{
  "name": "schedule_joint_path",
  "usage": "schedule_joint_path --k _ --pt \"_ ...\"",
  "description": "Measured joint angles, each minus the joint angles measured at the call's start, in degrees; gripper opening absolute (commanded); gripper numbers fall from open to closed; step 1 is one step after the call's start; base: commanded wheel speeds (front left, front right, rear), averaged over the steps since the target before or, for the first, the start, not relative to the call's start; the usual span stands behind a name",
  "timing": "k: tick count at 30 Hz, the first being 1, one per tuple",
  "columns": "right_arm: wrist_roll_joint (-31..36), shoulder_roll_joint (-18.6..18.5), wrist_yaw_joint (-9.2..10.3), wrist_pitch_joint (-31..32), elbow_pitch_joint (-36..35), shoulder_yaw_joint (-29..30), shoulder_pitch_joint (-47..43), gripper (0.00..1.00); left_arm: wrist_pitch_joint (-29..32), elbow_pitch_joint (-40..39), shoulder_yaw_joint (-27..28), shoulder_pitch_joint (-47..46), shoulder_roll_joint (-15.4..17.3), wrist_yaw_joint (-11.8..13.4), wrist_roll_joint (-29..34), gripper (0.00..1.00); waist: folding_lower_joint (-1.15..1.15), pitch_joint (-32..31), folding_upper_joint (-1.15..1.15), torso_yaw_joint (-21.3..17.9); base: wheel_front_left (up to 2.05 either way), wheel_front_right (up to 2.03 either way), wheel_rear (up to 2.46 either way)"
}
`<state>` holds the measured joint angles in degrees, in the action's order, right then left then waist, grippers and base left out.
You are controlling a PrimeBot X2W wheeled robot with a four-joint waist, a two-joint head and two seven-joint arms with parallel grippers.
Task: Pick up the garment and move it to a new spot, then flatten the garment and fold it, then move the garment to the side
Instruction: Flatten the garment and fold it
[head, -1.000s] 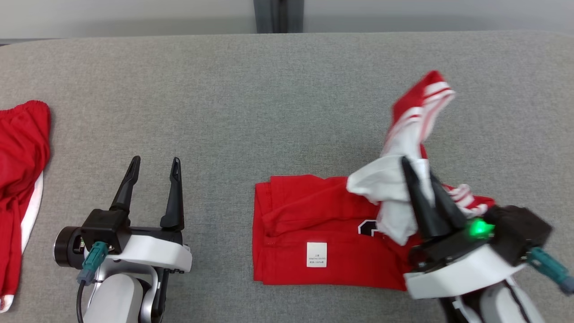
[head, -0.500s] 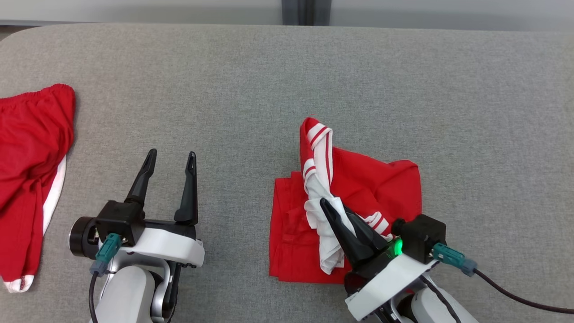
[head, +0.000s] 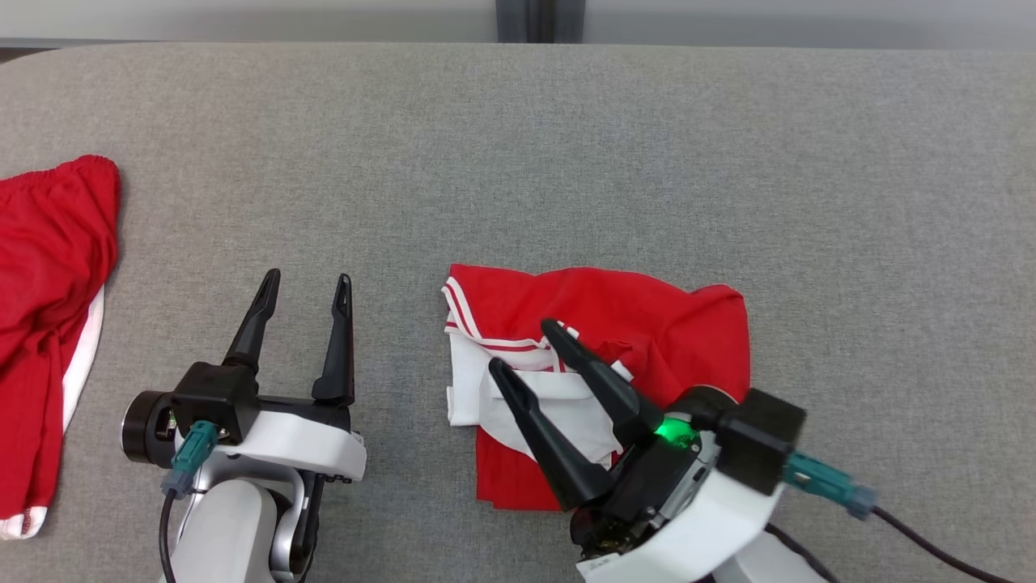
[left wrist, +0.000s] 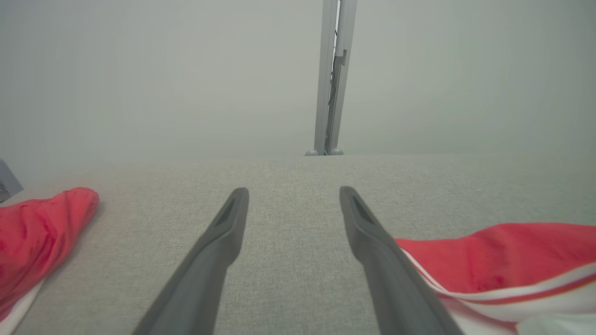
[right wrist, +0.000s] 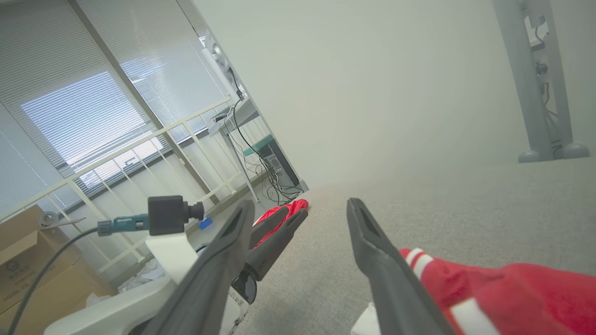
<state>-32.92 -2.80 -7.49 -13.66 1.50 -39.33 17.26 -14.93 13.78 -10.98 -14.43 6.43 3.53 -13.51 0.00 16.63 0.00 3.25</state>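
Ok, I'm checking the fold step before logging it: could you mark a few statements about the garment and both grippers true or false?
1. The red-and-white garment lies on the grey surface. True.
2. On the right gripper the jaws are shut on cloth. False: they stand open above the garment.
3. On the left gripper the jaws are open, with bare grey surface between them. True.
4. A second red garment lies at the right edge of the head view. False: it lies at the left edge.
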Motion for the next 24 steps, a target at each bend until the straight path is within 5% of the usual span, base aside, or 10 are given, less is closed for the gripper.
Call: schedule_joint_path --k 3,10,18,24 --pt "-0.8 0.1 0.00 -0.5 -5.6 2.0 -0.6 1.00 0.0 0.0 0.2 0.0 -0.1 0.0 0.3 1.00 0.00 -0.3 0.00 -0.4 0.00 0.00 0.00" --pt "3.9 -1.4 0.00 0.0 -13.7 18.2 -4.5 1.00 0.0 -0.4 1.3 0.4 0.4 0.1 0.5 1.00 0.00 -1.8 0.00 -1.4 0.00 0.00 0.00" --pt "14.4 -4.5 0.00 4.3 -10.9 35.7 -9.6 1.00 0.0 -0.8 1.5 1.7 1.0 0.5 0.9 1.00 0.00 -3.7 0.00 -1.7 0.00 0.00 0.00" --pt "18.8 -5.5 0.00 6.4 -6.0 42.1 -13.7 1.00 0.0 -0.8 1.5 2.5 1.5 0.6 0.9 1.00 0.00 -4.8 0.00 -1.6 0.00 0.00 0.00"
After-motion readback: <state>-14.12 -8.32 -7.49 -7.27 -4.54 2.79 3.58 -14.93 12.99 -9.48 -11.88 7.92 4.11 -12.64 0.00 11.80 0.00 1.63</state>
